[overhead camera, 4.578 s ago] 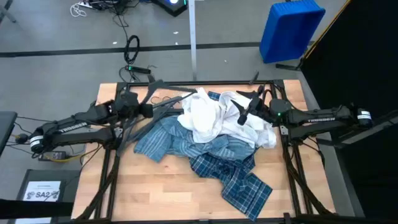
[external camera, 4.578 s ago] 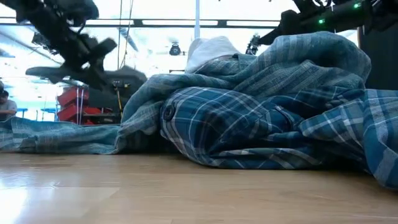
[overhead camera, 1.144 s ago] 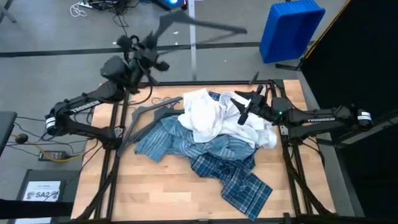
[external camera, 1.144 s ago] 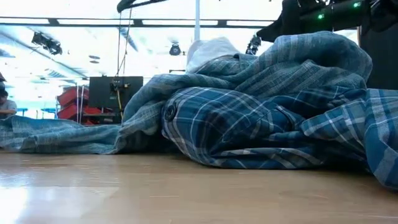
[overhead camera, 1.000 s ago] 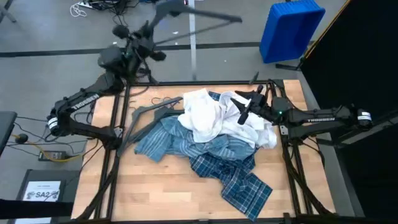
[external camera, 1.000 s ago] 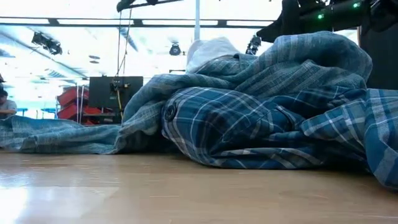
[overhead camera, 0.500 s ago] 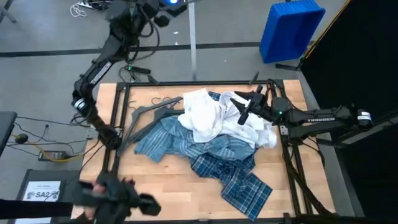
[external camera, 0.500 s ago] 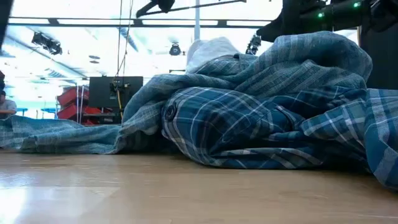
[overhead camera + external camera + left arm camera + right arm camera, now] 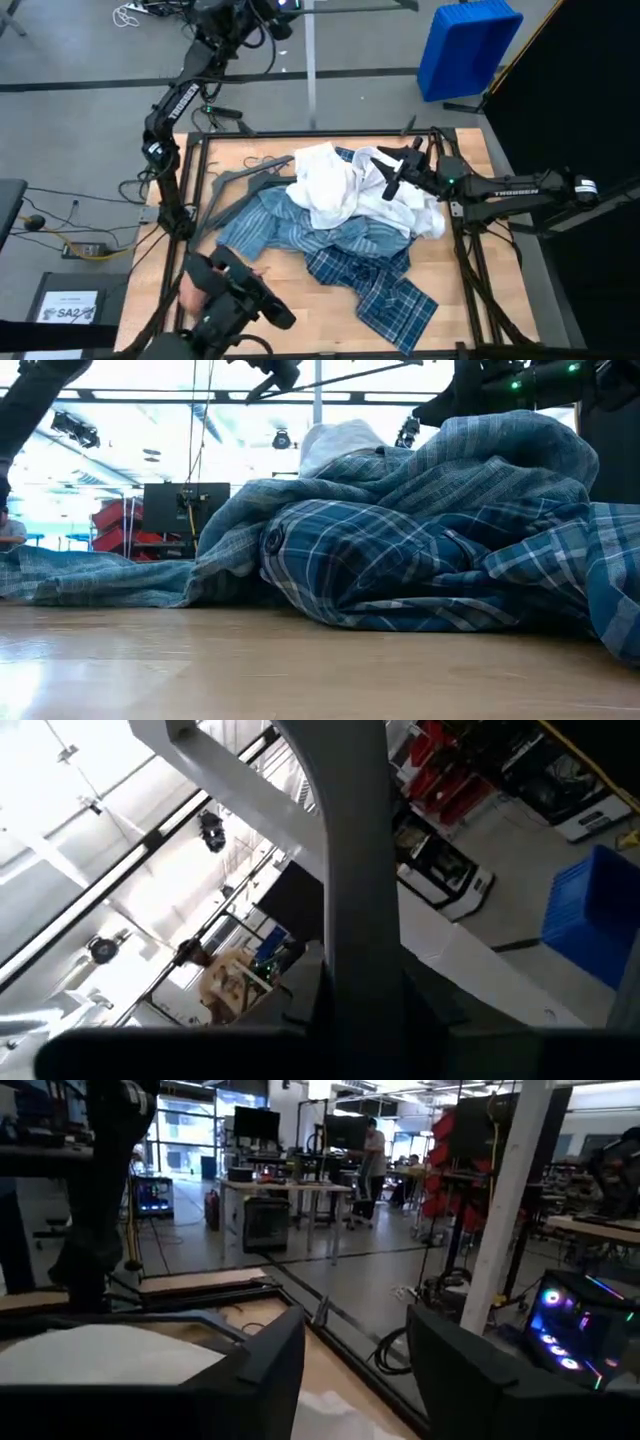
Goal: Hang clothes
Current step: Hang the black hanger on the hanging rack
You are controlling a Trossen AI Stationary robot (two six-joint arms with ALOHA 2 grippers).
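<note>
The clothes lie heaped mid-table: a white shirt point(image 9: 330, 185) on top, a striped blue-grey shirt point(image 9: 265, 225) and a plaid shirt point(image 9: 375, 285) under it, the plaid nearest the front point(image 9: 400, 570). My left gripper point(image 9: 262, 15) is raised high beyond the table's far edge, shut on a dark grey hanger point(image 9: 360, 6). My right gripper point(image 9: 390, 175) hovers open over the white shirt's right part point(image 9: 100, 1355), touching nothing. My left gripper pinches a broad grey limb of the hanger point(image 9: 350, 960) between its two fingers, close to where a second limb branches off. The hanger is lifted clear, high above the table, its long bar point(image 9: 350, 374) slanting away from the gripper toward the right.
More grey hangers point(image 9: 235, 180) lie on the table left of the heap. A white pole point(image 9: 310, 70) stands behind the far rail point(image 9: 320, 135). A blue bin point(image 9: 468, 45) stands on the floor at far right. A dark blurred thing point(image 9: 235, 300) shows over the near left corner.
My left gripper has kept rising and has swung away past the table's far edge and a little rightward, carrying the hanger with it. A dark blurred thing has come in over the near left corner. The clothes and my right gripper have stayed put.
</note>
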